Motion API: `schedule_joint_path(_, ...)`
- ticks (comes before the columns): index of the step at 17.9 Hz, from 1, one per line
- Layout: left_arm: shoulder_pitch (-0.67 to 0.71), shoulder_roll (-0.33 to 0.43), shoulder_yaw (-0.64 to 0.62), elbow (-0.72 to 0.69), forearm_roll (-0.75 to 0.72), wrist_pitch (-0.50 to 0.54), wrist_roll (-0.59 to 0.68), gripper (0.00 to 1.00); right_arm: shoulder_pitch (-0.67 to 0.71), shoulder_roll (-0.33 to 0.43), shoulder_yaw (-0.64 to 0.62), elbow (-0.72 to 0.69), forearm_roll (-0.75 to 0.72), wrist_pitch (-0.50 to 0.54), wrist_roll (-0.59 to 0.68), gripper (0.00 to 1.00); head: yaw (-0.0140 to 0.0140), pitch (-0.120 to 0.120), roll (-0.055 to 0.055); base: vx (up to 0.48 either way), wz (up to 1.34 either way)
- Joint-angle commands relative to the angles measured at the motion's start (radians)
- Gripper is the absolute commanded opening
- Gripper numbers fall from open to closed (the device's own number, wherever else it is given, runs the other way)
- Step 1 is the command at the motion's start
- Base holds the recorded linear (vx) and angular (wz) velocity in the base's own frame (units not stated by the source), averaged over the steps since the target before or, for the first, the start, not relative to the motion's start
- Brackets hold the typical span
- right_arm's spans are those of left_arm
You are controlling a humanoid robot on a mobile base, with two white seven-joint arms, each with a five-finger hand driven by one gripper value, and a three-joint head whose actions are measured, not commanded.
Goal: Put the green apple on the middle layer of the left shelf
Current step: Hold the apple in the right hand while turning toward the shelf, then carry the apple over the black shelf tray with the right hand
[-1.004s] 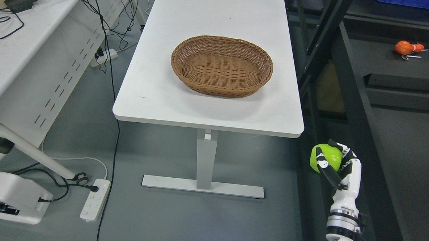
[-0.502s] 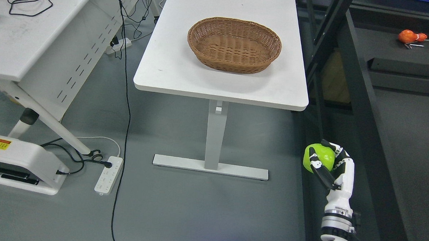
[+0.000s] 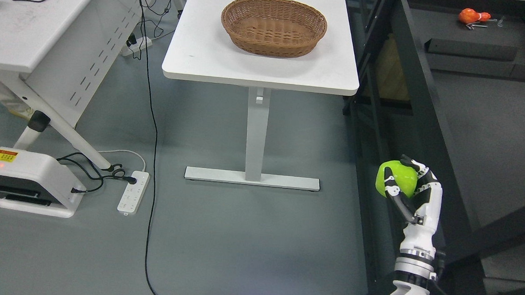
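A bright green apple sits in my right hand, whose black and white fingers are curled around it. The hand is raised at the lower right, right of the open grey floor and in front of a dark shelf frame. My right arm comes up from the bottom edge. The left arm does not show.
A white table stands at the top centre with an empty wicker basket. An orange object lies on a dark shelf at the top right. A cable, a power strip and a white base unit lie at the left.
The whole picture has shifted: table and basket sit higher and farther away, so the camera has moved. The right hand keeps the apple, in much the same place in the picture.
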Motion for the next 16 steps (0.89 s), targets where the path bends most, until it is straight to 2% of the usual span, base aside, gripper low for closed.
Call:
schedule_joint_path(1,-0.022,0.017,0.0,0.0,0.001,-0.001,-0.001,1.0,-0.007,-0.016,0.004,-0.005,-0.015,-0.025,-0.001,0.01,0.0,0.0,0.0,-0.257,-0.1)
schedule_joint_path(11,-0.022,0.017,0.0,0.0,0.001,-0.001,-0.001,1.0,0.002,-0.019,0.004,-0.005,-0.015,-0.015,0.0,0.01,0.0,0.0,0.0,-0.237,-0.15)
schedule_joint_path(16,-0.022,0.017,0.0,0.0,0.0,-0.001,-0.001,1.0,0.003,-0.021,0.003,-0.005,-0.015,-0.013,0.0,0.01,0.0,0.0,0.0,-0.194,-0.54)
